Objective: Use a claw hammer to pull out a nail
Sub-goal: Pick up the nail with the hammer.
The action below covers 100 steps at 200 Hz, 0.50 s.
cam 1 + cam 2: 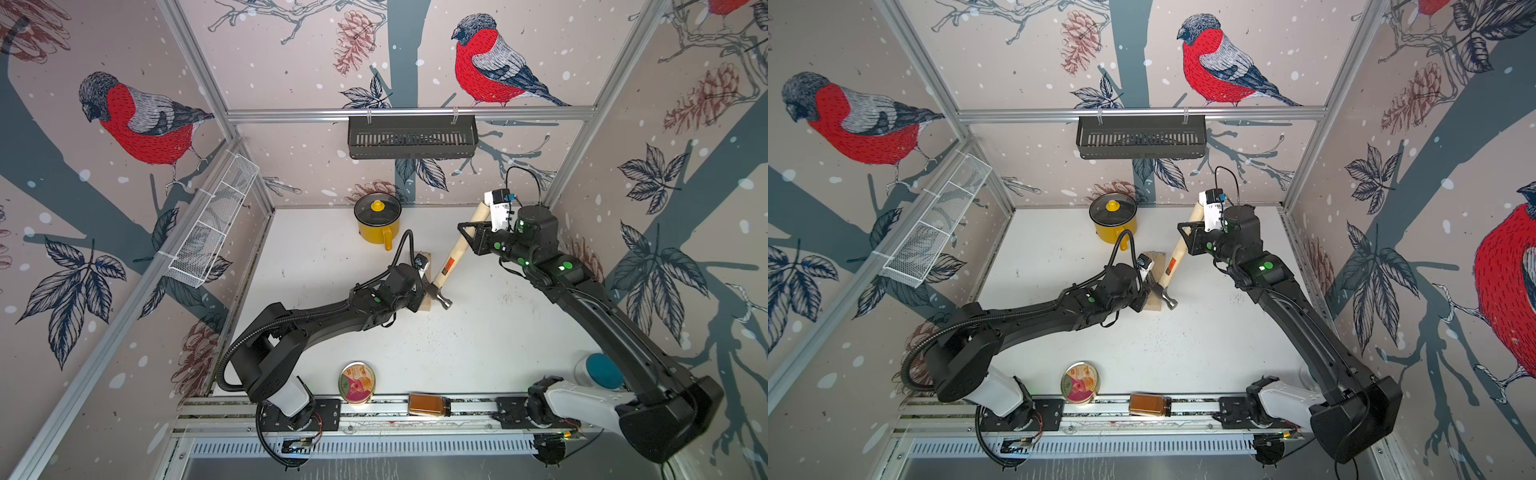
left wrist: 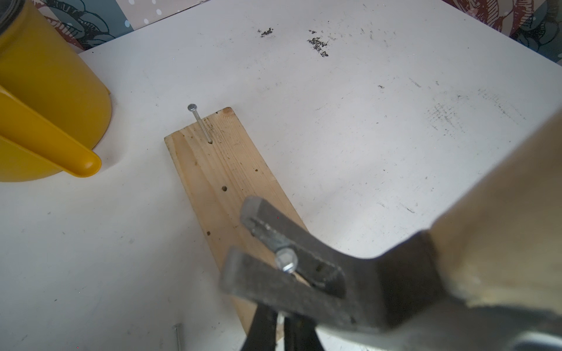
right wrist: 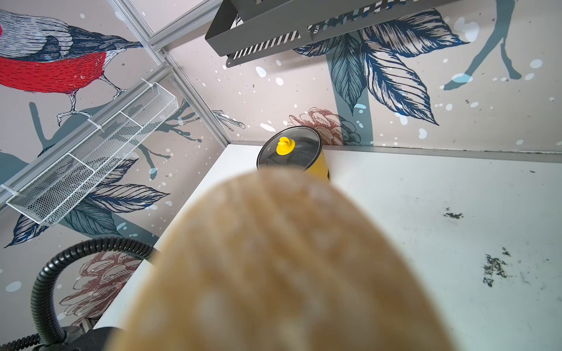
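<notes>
White table (image 1: 490, 345), dial centred on it in a top view.
Right arm (image 1: 602, 316) comes in from 5 o'clock. Right gripper (image 1: 469, 236) is clamped around the claw hammer (image 1: 456, 250), high on the handle near the butt.
Left arm (image 1: 324, 311) comes in from 7 o'clock. Left gripper (image 2: 281, 326) is at the board (image 2: 219, 170), fingers pressed together and half hidden under the hammer head. Can't tell if they pinch anything.
Hammer is mid-table: head at dial centre over the board's edge, handle tilted up toward 1 o'clock. The butt fills the right wrist view, blurred.
Yellow pot (image 1: 376, 226), lid on, stands at 11 o'clock by the back wall.
Hammer fork straddles a nail (image 2: 286, 262), shank in the slot, head above the prongs.
Second nail (image 2: 199, 123) stands leaning at the board's pot end.
Loose nail (image 2: 177, 334) lies on the table beside the board.
</notes>
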Tool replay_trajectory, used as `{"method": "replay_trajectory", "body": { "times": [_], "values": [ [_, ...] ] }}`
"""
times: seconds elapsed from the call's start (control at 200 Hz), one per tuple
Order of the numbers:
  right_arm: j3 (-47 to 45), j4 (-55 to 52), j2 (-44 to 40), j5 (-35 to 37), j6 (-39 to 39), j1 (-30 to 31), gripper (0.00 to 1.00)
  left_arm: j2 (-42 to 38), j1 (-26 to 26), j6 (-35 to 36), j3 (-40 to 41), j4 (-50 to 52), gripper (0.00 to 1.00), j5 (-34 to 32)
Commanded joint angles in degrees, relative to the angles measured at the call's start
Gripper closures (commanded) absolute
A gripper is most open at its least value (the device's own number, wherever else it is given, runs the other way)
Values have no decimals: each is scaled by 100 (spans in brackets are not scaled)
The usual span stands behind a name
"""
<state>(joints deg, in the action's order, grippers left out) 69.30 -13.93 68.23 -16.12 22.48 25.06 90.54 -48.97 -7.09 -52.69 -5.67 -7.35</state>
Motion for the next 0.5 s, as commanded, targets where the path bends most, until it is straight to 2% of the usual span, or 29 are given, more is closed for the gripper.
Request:
{"method": "replay_trajectory", "body": {
  "times": [0.0, 0.495],
  "values": [
    [14, 595, -12, -111, 162, 3, 100, 15, -6, 15, -55, 21, 94, -40],
    [-249, 620, 27, -131, 164, 35, 100, -10, -3, -50, -62, 20, 100, -280]
  ]
}}
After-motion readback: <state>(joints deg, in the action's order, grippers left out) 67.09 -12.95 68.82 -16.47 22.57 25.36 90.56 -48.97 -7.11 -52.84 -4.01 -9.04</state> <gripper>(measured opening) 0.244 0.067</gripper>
